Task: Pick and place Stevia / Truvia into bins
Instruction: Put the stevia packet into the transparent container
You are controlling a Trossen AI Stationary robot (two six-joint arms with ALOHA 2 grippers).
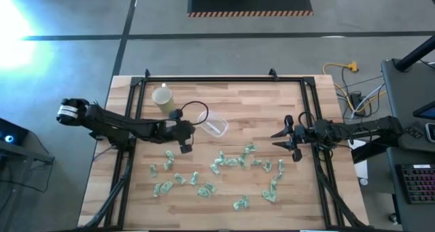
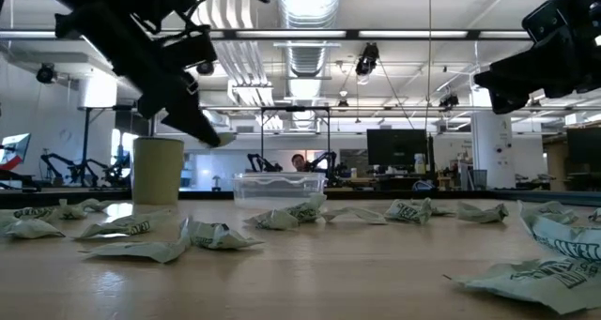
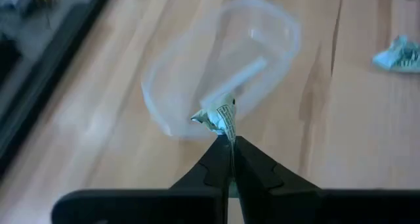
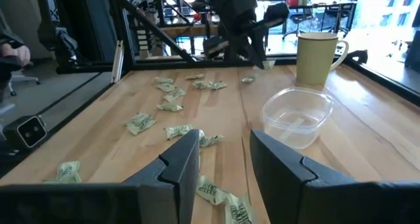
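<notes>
Now I have the left gripper pinched on one Stevia sachet beside the clear tub; the carry step; next I judge it must centre over the rim and release. The right gripper waits agape, right of the scattered sachets.

A robotics lab: behind the wooden bench stand monitors and other robot arms, beneath exposed ceiling ducts.
</notes>
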